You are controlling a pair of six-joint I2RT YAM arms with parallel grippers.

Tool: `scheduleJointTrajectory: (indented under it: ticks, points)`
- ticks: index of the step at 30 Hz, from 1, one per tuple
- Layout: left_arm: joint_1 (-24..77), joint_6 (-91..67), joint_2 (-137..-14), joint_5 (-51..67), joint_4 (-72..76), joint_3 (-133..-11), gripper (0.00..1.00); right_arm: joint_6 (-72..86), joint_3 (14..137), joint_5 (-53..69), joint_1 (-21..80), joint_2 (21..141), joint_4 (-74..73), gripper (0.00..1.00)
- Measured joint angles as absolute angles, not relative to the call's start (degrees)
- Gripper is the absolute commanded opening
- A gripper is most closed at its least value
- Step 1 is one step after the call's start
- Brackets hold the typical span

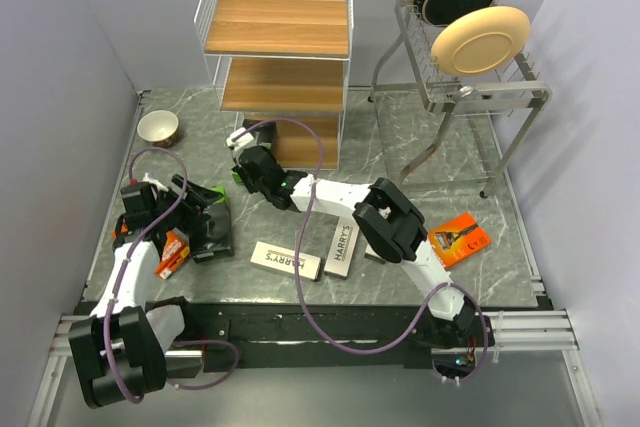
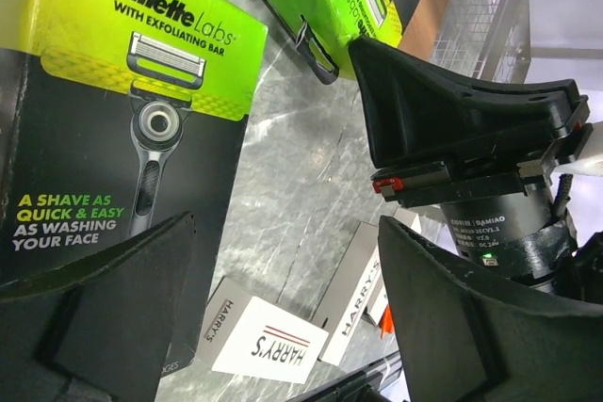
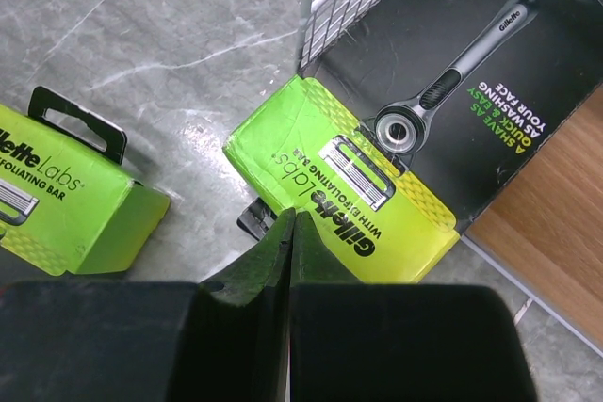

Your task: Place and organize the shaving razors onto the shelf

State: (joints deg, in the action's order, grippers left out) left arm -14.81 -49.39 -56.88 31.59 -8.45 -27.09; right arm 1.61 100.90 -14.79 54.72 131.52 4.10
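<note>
A black razor box with a lime-green end [image 3: 377, 185] lies half inside the bottom tier of the white wire shelf [image 1: 278, 39], at its left front corner. My right gripper [image 3: 292, 221] is shut and empty, its tips against that box's green end; it also shows in the top view [image 1: 243, 155]. My left gripper [image 2: 283, 308] is open above the table, beside a second black-and-green box [image 2: 122, 138] lying flat. Two white Harry's boxes [image 1: 287, 259] [image 1: 343, 247] lie at the front middle. One orange pack [image 1: 458, 237] lies at the right, another [image 1: 172, 253] under my left arm.
A grey dish rack [image 1: 480, 92] holding a cream plate and a black plate stands at the back right. A small bowl [image 1: 158, 127] sits at the back left. Grey walls close both sides. The shelf's top and middle tiers hold nothing.
</note>
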Motion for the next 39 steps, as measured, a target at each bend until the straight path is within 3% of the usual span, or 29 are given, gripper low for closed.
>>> scheduleJointTrajectory:
  ticks: [9,21,39]
  points:
    - [-14.94,-49.39,-56.69,31.62,-8.47,-27.75,0.85,-3.11,100.86,-14.76,54.98,131.11,3.22,0.0]
    - [-16.4,-50.94,-53.89,31.68,-8.01,-27.99,0.85,-17.3,100.64,-3.92,54.98,128.07,-6.0,0.0]
    - [-17.43,-51.75,-53.82,32.27,-8.01,-28.73,0.86,-28.21,115.22,-15.46,52.21,139.02,-10.33,0.0]
